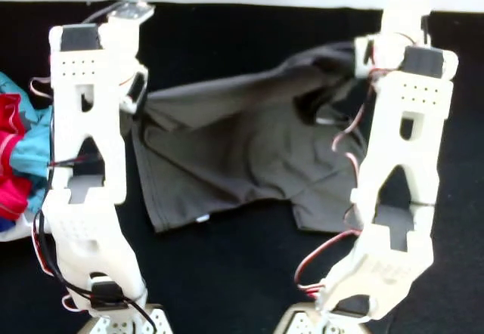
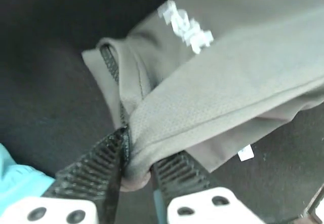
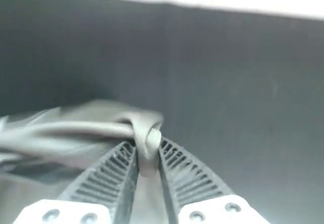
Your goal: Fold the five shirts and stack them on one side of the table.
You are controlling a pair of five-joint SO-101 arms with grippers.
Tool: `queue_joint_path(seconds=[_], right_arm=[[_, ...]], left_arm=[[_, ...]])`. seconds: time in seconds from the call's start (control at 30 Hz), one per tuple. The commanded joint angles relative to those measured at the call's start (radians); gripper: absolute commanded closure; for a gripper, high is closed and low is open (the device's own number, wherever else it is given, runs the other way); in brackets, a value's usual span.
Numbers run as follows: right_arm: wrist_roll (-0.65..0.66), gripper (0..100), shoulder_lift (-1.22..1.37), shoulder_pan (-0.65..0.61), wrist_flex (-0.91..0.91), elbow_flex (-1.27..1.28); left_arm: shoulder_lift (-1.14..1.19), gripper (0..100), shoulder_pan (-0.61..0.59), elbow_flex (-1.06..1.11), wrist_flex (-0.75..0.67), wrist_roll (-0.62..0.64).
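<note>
Sagging soft and light, the grey shirt [image 1: 234, 153] probably slips; left gripper [image 2: 139, 153] and right gripper [image 3: 148, 147] each pinch a bunched edge.

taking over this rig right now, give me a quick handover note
Left gripper: fingers shut on an edge of the dark grey fabric shirt.
Right gripper: fingers shut on a bunched edge of that shirt.
The shirt is stretched between the two arms, its lower part lying on the black table.
The crumpled cyan and red garments sit bunched beside the left arm.
Done: grey shirt gripped on both sides.
Left: finish this fold, fold the rest, stack all on one side.
</note>
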Motion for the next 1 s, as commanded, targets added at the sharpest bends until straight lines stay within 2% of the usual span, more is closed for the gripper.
queue_joint_path(seconds=[0.0,0.1,0.37,0.57,0.83,0.97], right_arm=[[0.006,99.3,0.045,-0.002,-0.286,-0.058],[0.006,99.3,0.137,-0.002,-0.377,-0.059],[0.006,99.3,0.387,-0.016,-0.44,-0.097],[0.008,99.3,0.564,-0.035,-0.587,-0.378],[0.008,99.3,0.727,-0.07,-0.584,-0.751],[0.008,99.3,0.734,-0.11,-0.452,-0.766]], left_arm=[[-0.002,99,-0.012,-0.076,-0.023,0.008],[-0.001,99,-0.012,-0.084,-0.077,0.008],[0.096,99,-0.012,-0.077,-0.213,0.009],[0.217,99,-0.012,-0.082,-0.259,0.009],[0.177,99,-0.015,-0.082,-0.273,0.011],[0.125,99,-0.018,-0.082,-0.273,0.011]])
